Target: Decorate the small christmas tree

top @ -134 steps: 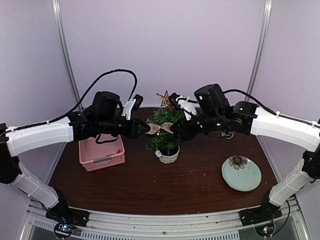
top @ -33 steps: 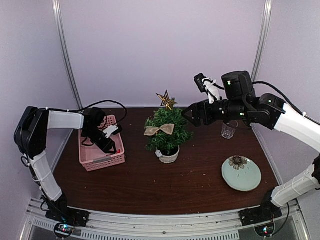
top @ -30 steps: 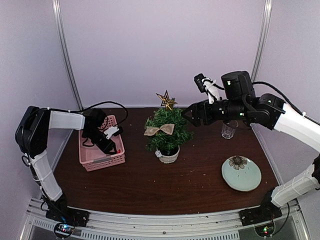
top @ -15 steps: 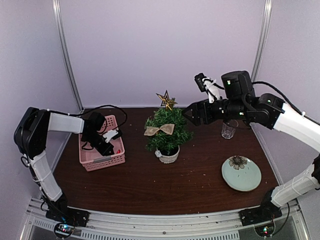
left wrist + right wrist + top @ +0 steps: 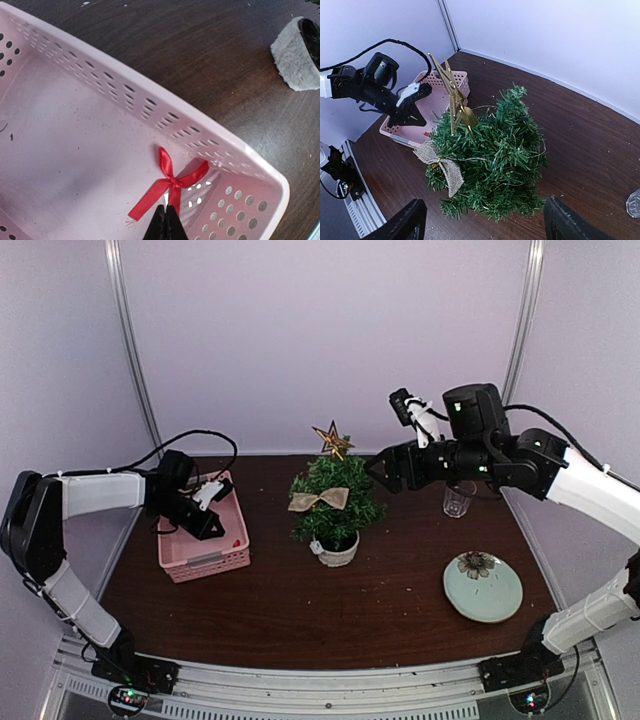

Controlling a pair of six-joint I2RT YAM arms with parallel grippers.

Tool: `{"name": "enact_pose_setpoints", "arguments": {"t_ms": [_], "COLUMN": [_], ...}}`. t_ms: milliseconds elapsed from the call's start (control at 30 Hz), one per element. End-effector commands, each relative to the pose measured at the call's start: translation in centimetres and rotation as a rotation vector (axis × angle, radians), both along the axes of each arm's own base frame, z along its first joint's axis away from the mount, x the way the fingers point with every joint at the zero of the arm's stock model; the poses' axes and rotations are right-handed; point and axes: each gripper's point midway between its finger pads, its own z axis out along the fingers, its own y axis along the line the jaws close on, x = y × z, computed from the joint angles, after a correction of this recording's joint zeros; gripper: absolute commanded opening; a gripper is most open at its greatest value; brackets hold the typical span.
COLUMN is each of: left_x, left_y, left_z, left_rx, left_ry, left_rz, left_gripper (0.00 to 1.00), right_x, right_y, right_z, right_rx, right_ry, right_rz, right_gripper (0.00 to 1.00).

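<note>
**Two arms apart, one bow loose in a basket corner**

Two clear zones frame the tree (image 5: 335, 502), which stands in its white pot (image 5: 337, 552) at mid-table, toward the back. One is the bare brown table (image 5: 330, 620) in front of it, running to the near edge. The other is a strip between the pot and the pink basket (image 5: 205, 562) on the left.

The basket sits close to the table's left edge. Inside it, the left gripper (image 5: 166, 226) has its fingertips close together near a red bow (image 5: 172, 182). The bow lies loose, in the corner where two perforated walls meet. One ribbon tail touches the side wall.

The right gripper (image 5: 375, 468) hangs in the air just right of the treetop. Its jaws are spread wide, holding nothing and touching no branch. A gold star (image 5: 332, 440) tops the tree, and a burlap bow (image 5: 320, 500) sits on its front.

A glass (image 5: 458, 499) stands under the right arm near the back right. A pale green plate (image 5: 490, 602) lies toward the front right, well apart from the pot.
</note>
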Motion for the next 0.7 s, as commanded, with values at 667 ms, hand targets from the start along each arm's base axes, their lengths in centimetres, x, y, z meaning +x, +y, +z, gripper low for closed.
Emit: {"name": "enact_pose_setpoints", "arguments": {"t_ms": [667], "left_x": [-0.5], "left_y": [0.8], "left_z": [-8.1], "left_rx": [0.203], "left_ry": [0.127], "left_rz": [-0.251], "left_gripper": [0.35], "right_x": [-0.2], "right_y": [-0.4], "right_z": [0.0], "right_rx": [0.011], "right_ry": [0.003], "right_rz": [0.001], "right_gripper": [0.84]}}
